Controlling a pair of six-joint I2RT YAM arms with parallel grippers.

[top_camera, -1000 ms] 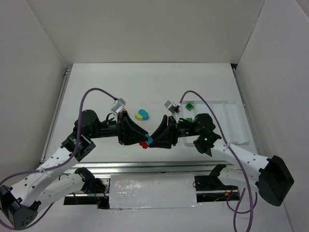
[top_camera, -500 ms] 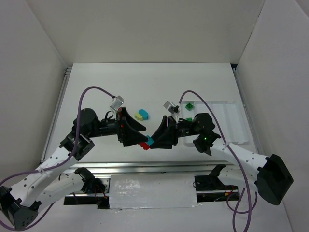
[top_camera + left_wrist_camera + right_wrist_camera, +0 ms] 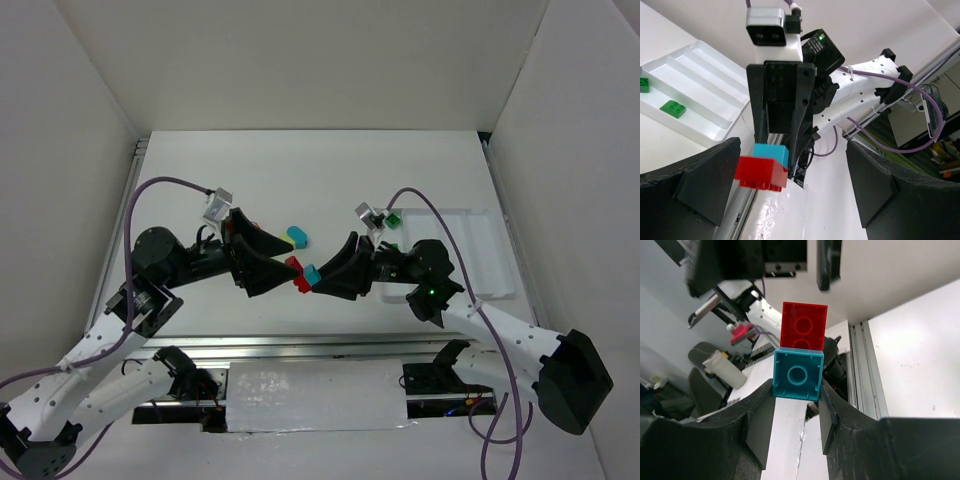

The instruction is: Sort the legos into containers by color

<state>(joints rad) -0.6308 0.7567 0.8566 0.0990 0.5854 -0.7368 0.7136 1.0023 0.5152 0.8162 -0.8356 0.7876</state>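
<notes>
Facing each other above the near middle of the tabletop [image 3: 300, 165], the two arms are seen almost tip to tip, both wrists raised off the surface.

Right fingers [image 3: 760, 425]: clenched on a teal brick [image 3: 797, 375], which is gripped by two opposite sides right at the fingertips. A red brick [image 3: 803, 326] is joined to the teal brick and juts out past the tips toward the left arm. The pair is held in the air, clear of the tabletop.

Left fingers [image 3: 705, 185]: released and spread wide, with nothing gripped. The red brick is bracketed loosely between them. It sits close to one finger, but contact cannot be told from these views.

A white tray [image 3: 497, 255] is set on the right side of the tabletop, its narrow compartments side by side. Two green bricks [image 3: 674, 107] are seen in its left part, one farther and one nearer. Whether they share a compartment cannot be told. The compartments further right are partly hidden by the right arm.

A yellow-green brick [image 3: 289, 239] and a loose teal brick [image 3: 299, 234] are lying on the tabletop, touching each other, just beyond the left fingers and well apart from the tray.
</notes>
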